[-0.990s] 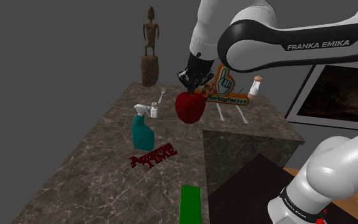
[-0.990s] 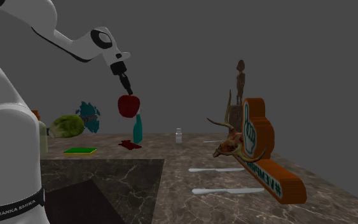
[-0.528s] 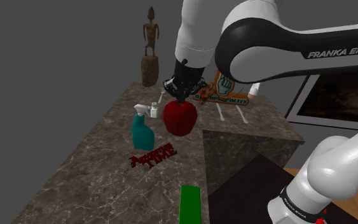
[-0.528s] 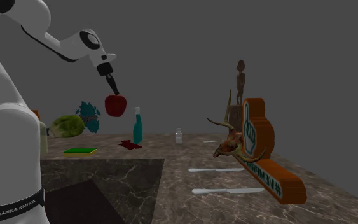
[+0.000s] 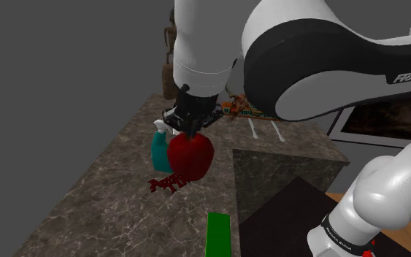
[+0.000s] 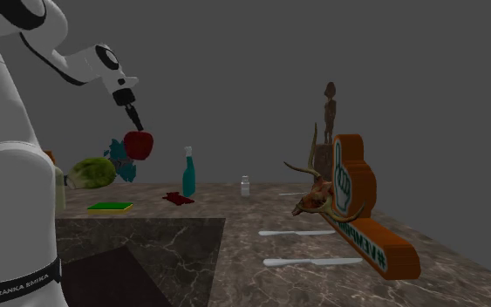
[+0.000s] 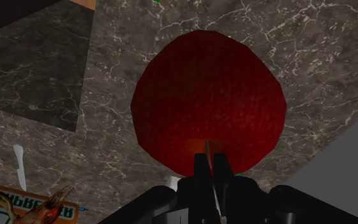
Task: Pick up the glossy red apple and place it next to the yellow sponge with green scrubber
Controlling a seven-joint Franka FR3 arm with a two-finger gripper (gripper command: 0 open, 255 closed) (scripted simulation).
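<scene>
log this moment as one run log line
gripper: shut on red apple | apple: held clear above marble counter | green sponge: flat on counter, apart from apple | placement: not yet done

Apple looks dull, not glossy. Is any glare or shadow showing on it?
Wrist view: the apple is flat red, darker at its edges, with no glare. Shoulder view: dim, no bright spot on it, and no clear shadow under it on the counter. Second exterior view: dim too.
</scene>
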